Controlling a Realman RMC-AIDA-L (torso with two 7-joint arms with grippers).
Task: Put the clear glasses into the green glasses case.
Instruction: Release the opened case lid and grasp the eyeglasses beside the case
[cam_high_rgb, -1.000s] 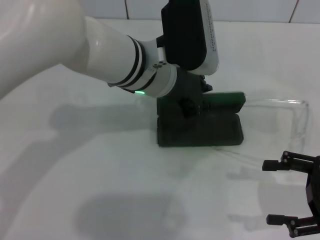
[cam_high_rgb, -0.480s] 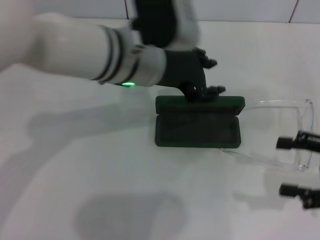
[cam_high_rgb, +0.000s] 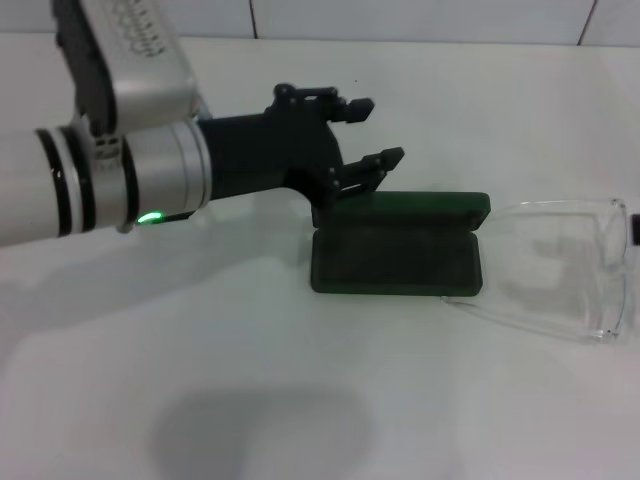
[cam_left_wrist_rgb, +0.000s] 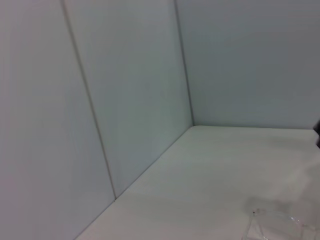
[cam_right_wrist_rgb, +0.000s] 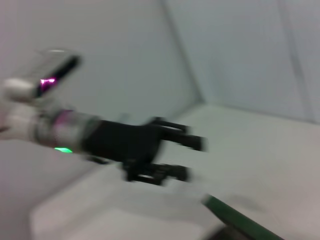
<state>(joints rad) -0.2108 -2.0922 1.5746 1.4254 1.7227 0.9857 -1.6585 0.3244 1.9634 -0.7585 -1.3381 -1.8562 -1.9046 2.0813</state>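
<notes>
Head view: the dark green rectangular hinged case (cam_high_rgb: 397, 255) lies open on the white bench (cam_high_rgb: 200, 350) — the clear plastic wraparound glasses (cam_high_rgb: 560, 265) just beside it. The left gripper (cam_high_rgb: 375, 130) hovers above, fingers parted, empty. Right wrist view: that same gripper (cam_right_wrist_rgb: 187, 157), blurred.

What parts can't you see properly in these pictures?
- Right gripper: head view, cut off by the edge; open or shut unclear.
- Clear glasses: head view, faint on the white table; arms hard to trace.
- Left gripper and green glasses case: right wrist view, blurred.

White table (cam_high_rgb: 250, 400): green glasses case (cam_high_rgb: 397, 258), clear glasses (cam_high_rgb: 560, 268)
</notes>
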